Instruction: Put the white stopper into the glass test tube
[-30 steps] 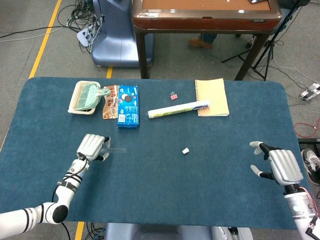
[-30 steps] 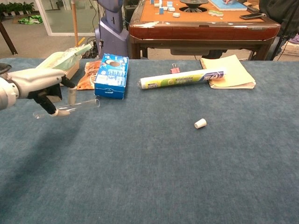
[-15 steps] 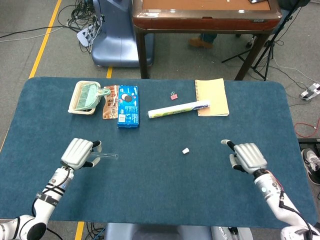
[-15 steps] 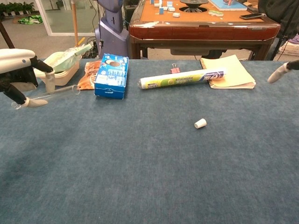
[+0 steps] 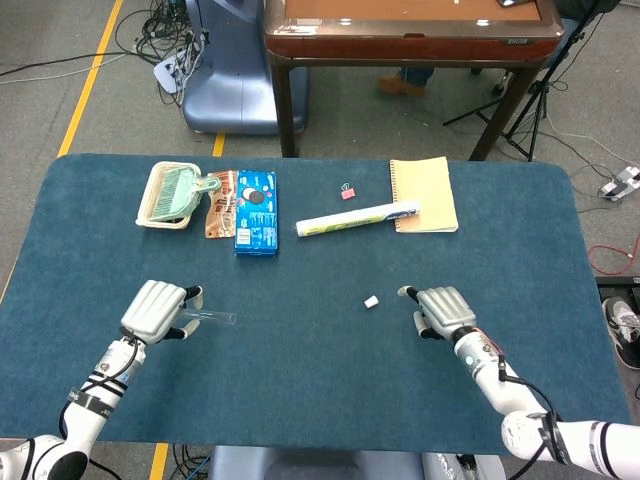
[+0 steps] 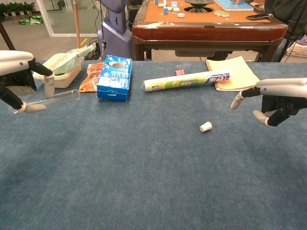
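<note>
The left hand [image 5: 156,308], silver-backed with pale fingertips, holds the glass tube [image 5: 208,317] above the left side of the table [image 5: 320,400]. The tube is clear, thin and straight; in the chest view it runs through the fingers [image 6: 49,85] of the left hand [image 6: 19,76], with its open mouth [image 6: 75,94] pointing toward the table's middle and tilted slightly up.

The right hand [image 5: 440,308] hangs over the blue cloth with nothing in it, its fingers apart and half curled. In the chest view the right hand [image 6: 276,98] has one pale-tipped finger [image 6: 237,101] reaching toward the stopper [image 6: 206,126] but not touching it. The stopper [image 5: 370,300] is a small white tapered plug lying on its side on the cloth, just beside the right hand and well apart from the tube.

Farther back lie a rolled paper tube [image 5: 357,219] with green print, a yellow spiral notepad [image 5: 424,194], a small pink binder clip [image 5: 347,191], a blue cardboard box [image 5: 256,210], an orange-brown snack packet [image 5: 221,204], and a cream plastic tray [image 5: 152,205] holding a green brush [image 5: 181,187].
</note>
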